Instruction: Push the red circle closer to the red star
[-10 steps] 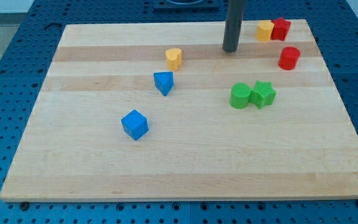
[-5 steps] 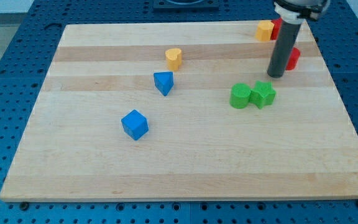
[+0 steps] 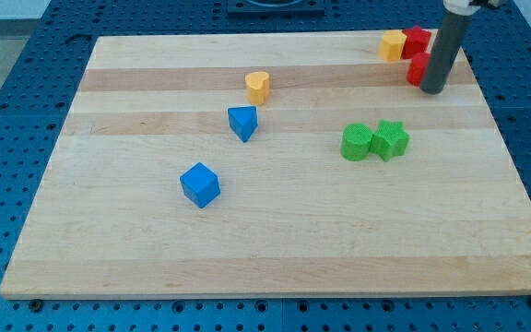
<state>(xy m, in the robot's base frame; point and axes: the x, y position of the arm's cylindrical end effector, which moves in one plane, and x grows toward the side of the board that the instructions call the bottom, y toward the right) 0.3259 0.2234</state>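
The red circle (image 3: pixel 417 68) lies near the board's top right corner, partly hidden behind my rod. The red star (image 3: pixel 417 40) sits just above it, close by, against the top edge. My tip (image 3: pixel 431 90) rests on the board touching the red circle's lower right side. A yellow block (image 3: pixel 393 44) stands right beside the red star, on its left.
A green circle (image 3: pixel 356 142) and a green star (image 3: pixel 390 139) touch each other below my tip. A yellow heart (image 3: pixel 258 86), a blue triangle (image 3: pixel 242 122) and a blue cube (image 3: pixel 199 184) lie on the board's left half. The board's right edge (image 3: pixel 487 101) is close.
My tip swept from the top middle to the right, dipped below the red circle, then moved up. The red circle has shifted up and left, closer to the red star.
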